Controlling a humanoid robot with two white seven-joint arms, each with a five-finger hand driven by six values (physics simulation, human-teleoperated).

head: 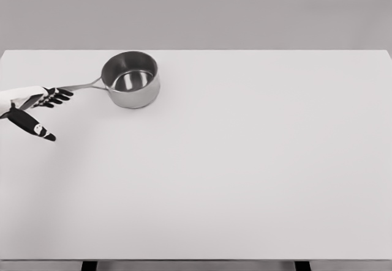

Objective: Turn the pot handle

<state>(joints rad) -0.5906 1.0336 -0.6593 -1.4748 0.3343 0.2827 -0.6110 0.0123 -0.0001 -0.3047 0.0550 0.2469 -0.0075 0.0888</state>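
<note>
Black fingers [58, 95] of the left hand [33, 103] were spread and held the end of the pot handle [82, 86], while the thumb [33, 126] pointed apart, lower over the table. That steel pot [130, 79] stood upright on the far left part of the wide white table [245, 161], its handle reaching left into the hand. Behind the table's far edge rose a plain grey wall [245, 11], and two dark table legs [89, 265] showed at the bottom edge.
</note>
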